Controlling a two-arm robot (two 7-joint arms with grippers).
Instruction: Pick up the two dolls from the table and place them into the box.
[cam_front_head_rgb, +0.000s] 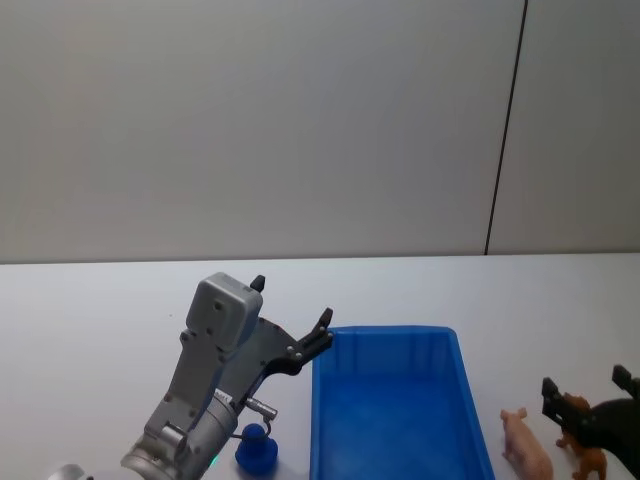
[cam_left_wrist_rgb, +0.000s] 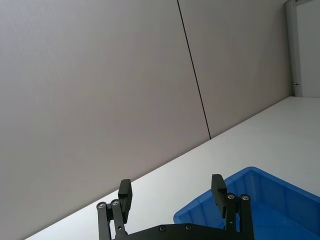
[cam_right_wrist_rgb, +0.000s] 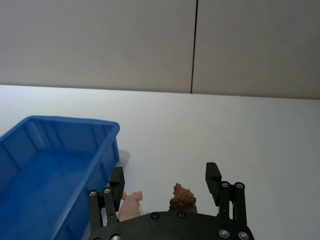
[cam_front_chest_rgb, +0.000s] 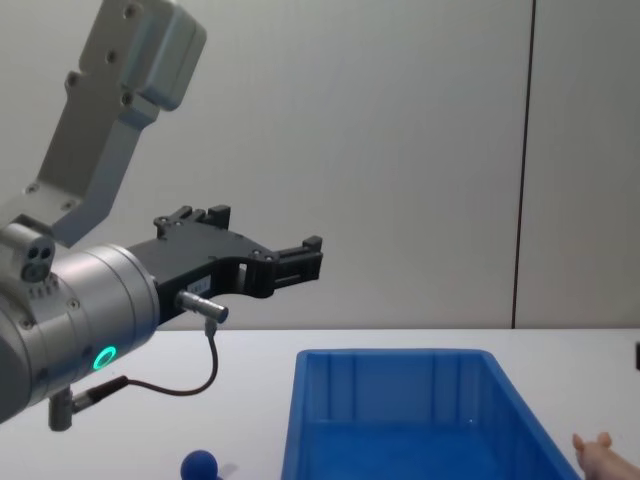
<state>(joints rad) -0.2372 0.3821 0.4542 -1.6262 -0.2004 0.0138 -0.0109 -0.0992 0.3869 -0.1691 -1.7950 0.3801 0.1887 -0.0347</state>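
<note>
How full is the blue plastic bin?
Empty: the bright blue plastic bin shows bare floor; the pale pink piglet toy and brown animal toy sit outside it.

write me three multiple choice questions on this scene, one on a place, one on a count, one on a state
1. Where is the pink piglet relative to the box?
A) inside it
B) on the table, to its right
C) to its left

2. How many dolls are outside the box?
A) one
B) two
C) three

3. The left end effector is:
A) open and empty
B) shut on a doll
C) resting inside the box

B: it lies on the white tabletop beside the box's right wall.
B: the piglet and brown animal both sit outside.
A: its fingers stand apart with nothing between.
</note>
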